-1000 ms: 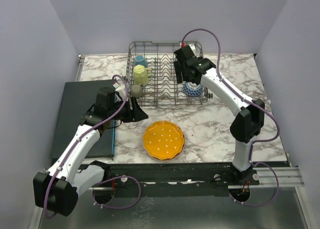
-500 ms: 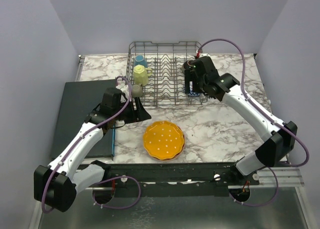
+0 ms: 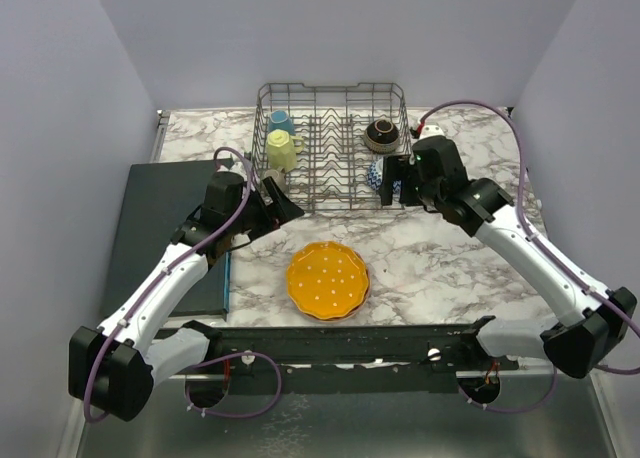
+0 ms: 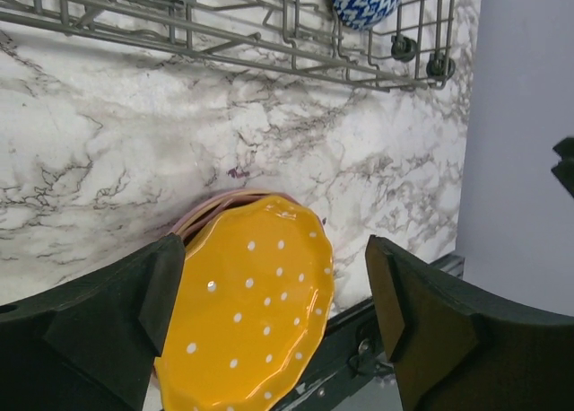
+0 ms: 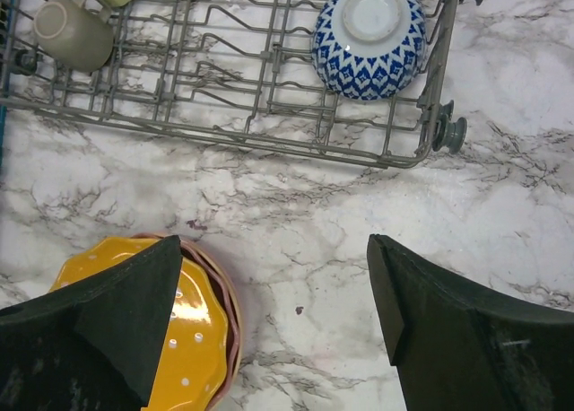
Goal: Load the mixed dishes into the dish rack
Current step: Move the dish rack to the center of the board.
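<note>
One scalloped orange plate (image 3: 327,280) bears white dots.

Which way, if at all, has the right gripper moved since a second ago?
Yes. The right gripper came back from the dish rack's far right part to its near right corner.

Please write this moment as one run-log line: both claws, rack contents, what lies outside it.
left claw: open, empty | right claw: open, empty | dish rack: three mugs, two bowls | table: orange-topped plate stack
</note>
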{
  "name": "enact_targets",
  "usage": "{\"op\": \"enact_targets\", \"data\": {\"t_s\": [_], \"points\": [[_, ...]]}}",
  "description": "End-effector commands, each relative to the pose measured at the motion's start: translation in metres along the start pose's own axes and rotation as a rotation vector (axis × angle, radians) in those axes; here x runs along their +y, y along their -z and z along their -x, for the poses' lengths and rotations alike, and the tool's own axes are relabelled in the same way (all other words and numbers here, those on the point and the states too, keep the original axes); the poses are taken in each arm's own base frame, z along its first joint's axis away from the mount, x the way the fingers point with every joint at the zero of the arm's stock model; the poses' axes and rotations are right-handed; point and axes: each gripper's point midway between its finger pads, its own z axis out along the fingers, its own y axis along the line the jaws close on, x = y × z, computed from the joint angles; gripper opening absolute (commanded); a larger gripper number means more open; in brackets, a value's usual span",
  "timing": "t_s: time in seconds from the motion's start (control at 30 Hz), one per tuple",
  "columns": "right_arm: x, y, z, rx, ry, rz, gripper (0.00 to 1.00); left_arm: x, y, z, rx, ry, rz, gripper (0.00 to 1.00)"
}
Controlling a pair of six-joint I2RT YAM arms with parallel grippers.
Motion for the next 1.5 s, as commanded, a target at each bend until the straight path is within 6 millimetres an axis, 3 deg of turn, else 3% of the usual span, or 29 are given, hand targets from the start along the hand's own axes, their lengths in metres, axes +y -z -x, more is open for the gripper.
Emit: {"op": "enact_targets", "data": {"t_s": [0.0, 0.13, 0.23, 0.37, 0.8, 1.47], "points": [[0.003, 0.023, 0.012, -0.076, -0.032, 0.065, 0.91, 0.0, -0.002, 0.025, -0.133, 0.067, 0.027, 0.97], [0.001, 0.039, 0.013, -0.11, -0.049, 0.088, 0.91, 0.001, -0.002, 0.034, -0.182, 0.156, 0.047, 0.99], [0.002, 0.046, 0.012, -0.126, -0.052, 0.108, 0.92, 0.015, -0.006, 0.034, -0.19, 0.302, 0.099, 0.99], [0.001, 0.051, 0.01, -0.134, -0.058, 0.12, 0.93, 0.022, -0.016, 0.034, -0.171, 0.284, 0.123, 0.99], [0.009, 0.053, -0.001, -0.127, -0.081, 0.179, 0.93, 0.043, -0.04, 0.037, -0.189, 0.477, 0.226, 0.95], [0.008, 0.056, -0.01, -0.132, -0.094, 0.196, 0.93, 0.041, -0.092, 0.051, -0.179, 0.659, 0.301, 0.67]]}}
